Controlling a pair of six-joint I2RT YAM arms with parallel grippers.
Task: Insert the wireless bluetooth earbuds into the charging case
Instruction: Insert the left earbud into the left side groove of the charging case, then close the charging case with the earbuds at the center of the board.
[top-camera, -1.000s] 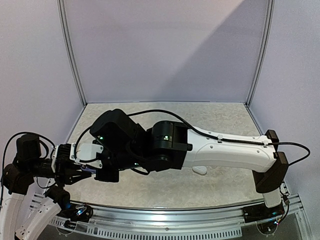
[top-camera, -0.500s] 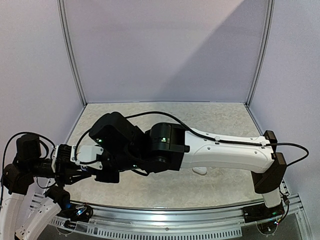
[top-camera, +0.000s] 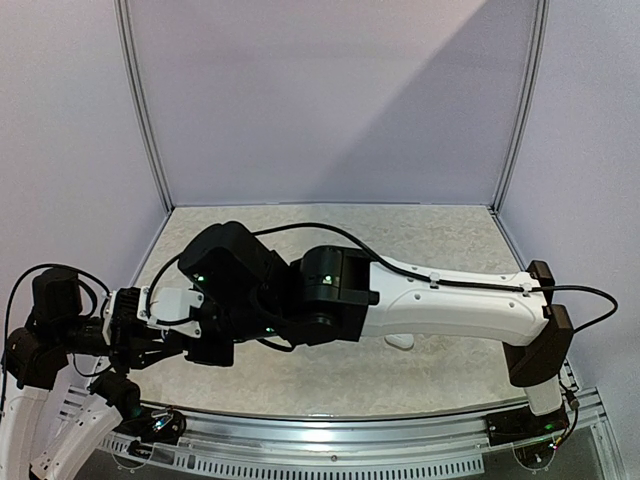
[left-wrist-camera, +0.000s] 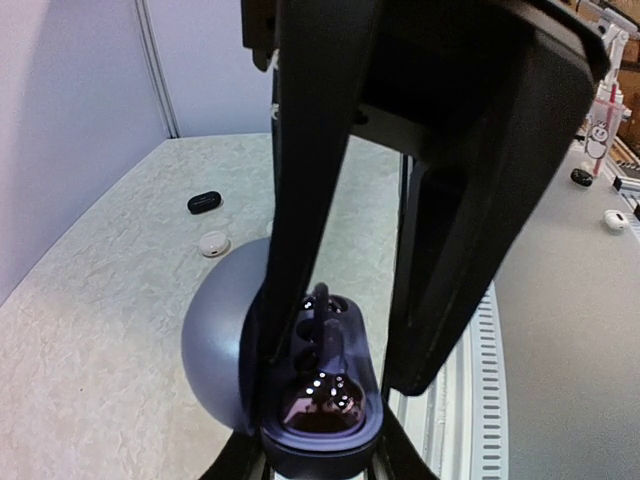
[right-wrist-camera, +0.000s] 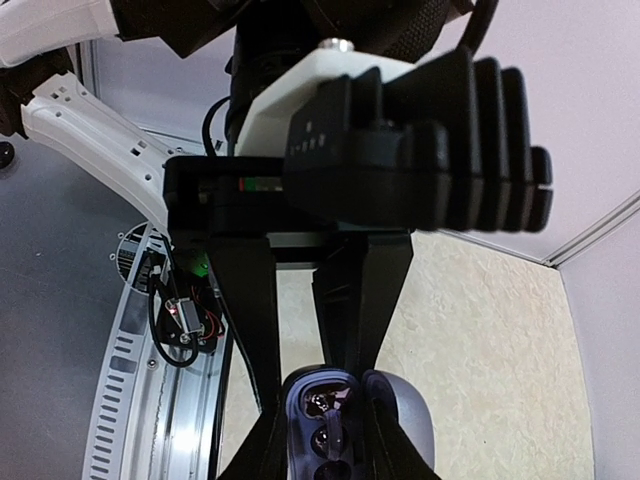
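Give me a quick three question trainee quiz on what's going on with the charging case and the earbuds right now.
1. True or false: the charging case lies shut on the table.
2. Near the black earbud case on the table lies another. Its colour: A white, B grey, C red?
3. Which gripper holds the case?
Key: 1 false, it is open and gripped. 2 A, the white earbud case. 3 the left gripper.
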